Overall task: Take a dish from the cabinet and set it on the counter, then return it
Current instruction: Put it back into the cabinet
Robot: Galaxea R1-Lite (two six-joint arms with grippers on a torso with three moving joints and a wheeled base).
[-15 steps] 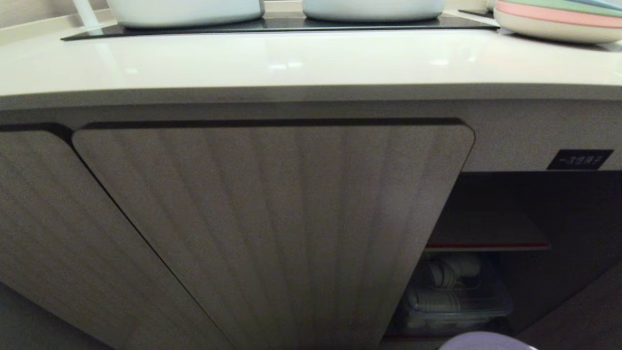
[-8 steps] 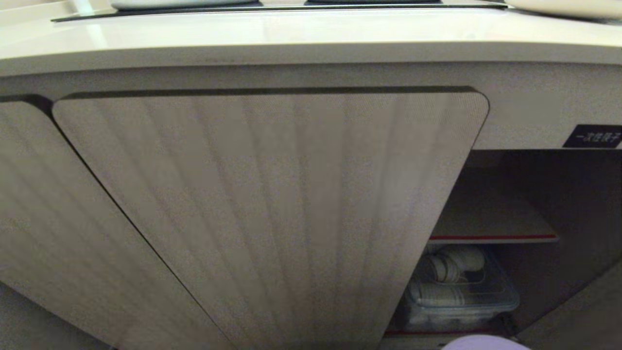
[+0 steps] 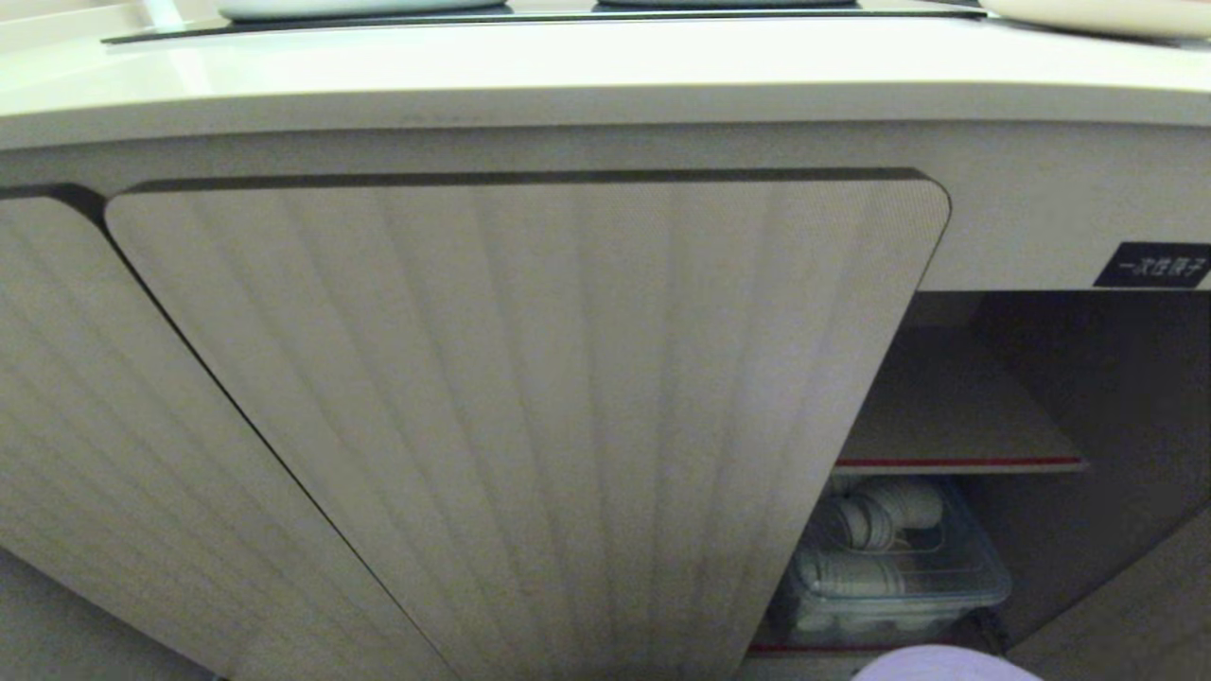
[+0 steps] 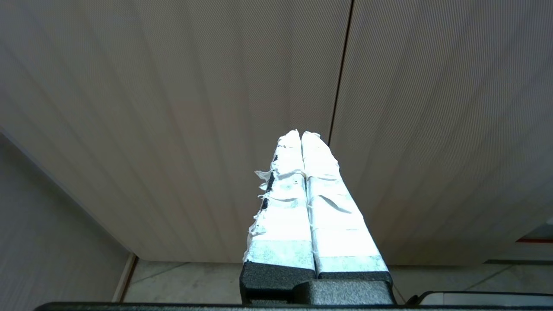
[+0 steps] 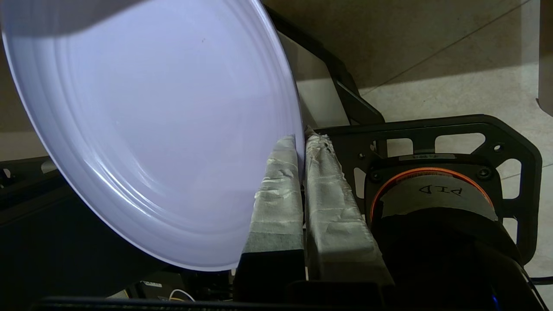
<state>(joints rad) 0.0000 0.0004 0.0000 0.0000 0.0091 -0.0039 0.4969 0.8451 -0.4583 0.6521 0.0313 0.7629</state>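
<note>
The pale lavender dish (image 5: 151,129) fills much of the right wrist view, tilted on edge, and my right gripper (image 5: 301,140) is shut on its rim. In the head view only a sliver of the dish (image 3: 946,665) shows at the bottom edge, below the open right compartment of the cabinet (image 3: 530,397). The inner shelf with a red edge (image 3: 956,463) is bare. The cream counter (image 3: 605,66) runs across the top. My left gripper (image 4: 301,134) is shut on nothing and points at the ribbed doors.
A clear plastic box of white items (image 3: 889,567) sits under the shelf. A black label (image 3: 1152,266) is above the opening. The black cooktop panel (image 3: 530,14) and a plate edge (image 3: 1097,14) lie on the counter. My own base frame (image 5: 432,129) stands beside the dish.
The whole head view has shifted: the counter's front edge sits higher in the picture than a second ago, so the camera has sunk. The dish sliver stays at the bottom edge.
</note>
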